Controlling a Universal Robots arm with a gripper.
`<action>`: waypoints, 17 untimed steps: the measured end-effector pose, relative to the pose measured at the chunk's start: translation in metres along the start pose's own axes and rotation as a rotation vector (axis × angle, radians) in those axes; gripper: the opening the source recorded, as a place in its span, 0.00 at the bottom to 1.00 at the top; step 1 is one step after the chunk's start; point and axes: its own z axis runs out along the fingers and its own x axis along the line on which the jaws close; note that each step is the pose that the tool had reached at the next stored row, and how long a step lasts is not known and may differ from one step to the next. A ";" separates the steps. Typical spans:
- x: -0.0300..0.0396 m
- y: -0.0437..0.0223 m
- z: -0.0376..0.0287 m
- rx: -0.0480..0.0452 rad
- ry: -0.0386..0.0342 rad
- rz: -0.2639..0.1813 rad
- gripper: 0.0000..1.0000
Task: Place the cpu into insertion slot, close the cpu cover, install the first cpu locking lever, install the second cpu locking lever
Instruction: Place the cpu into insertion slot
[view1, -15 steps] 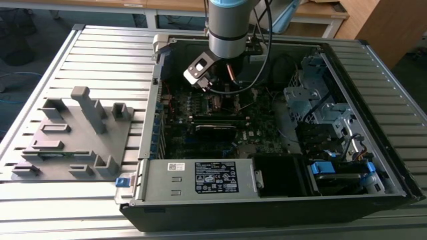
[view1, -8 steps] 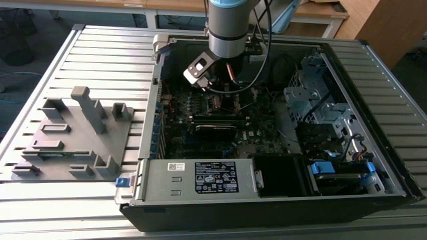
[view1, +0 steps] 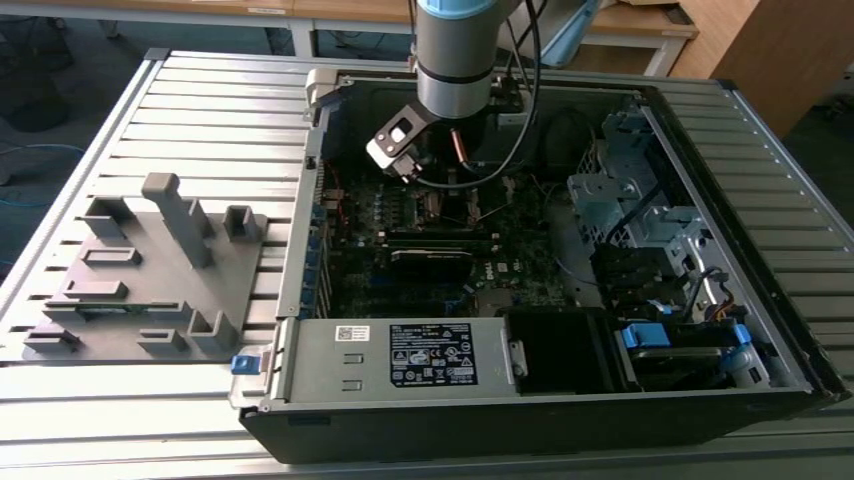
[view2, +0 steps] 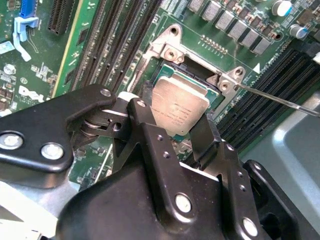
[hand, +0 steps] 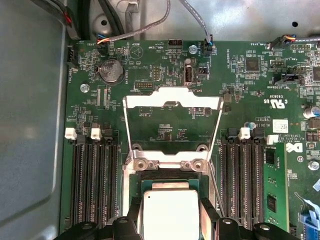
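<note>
The tool (view2: 175, 114) gripped the cpu (view2: 182, 102) on two sides at the insertion slot (view2: 169, 50), beside the open cpu cover (hand: 172, 100).

Grey fixture plate (view1: 147, 290) on slatted table (view1: 227, 120), beside computer case (view1: 534, 435).

cpu (view2: 179, 107) between fingers (view2: 204, 137) of the tool (view2: 177, 110), over insertion slot (view2: 194, 70)

The black gripper (view2: 174, 111) clasps the flat, square, silver-grey cpu (view2: 181, 101) — over the silver-rimmed square insertion slot (view2: 169, 50). Long black memory strips (view2: 112, 45) flank the slot.
</note>
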 end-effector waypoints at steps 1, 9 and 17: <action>0.0001 0.0000 0.0001 -0.0001 -0.0001 0.003 0.54; 0.0004 0.0001 0.0010 -0.0001 0.0000 0.001 0.54; 0.0005 0.0012 0.0020 -0.0003 0.0005 0.000 0.54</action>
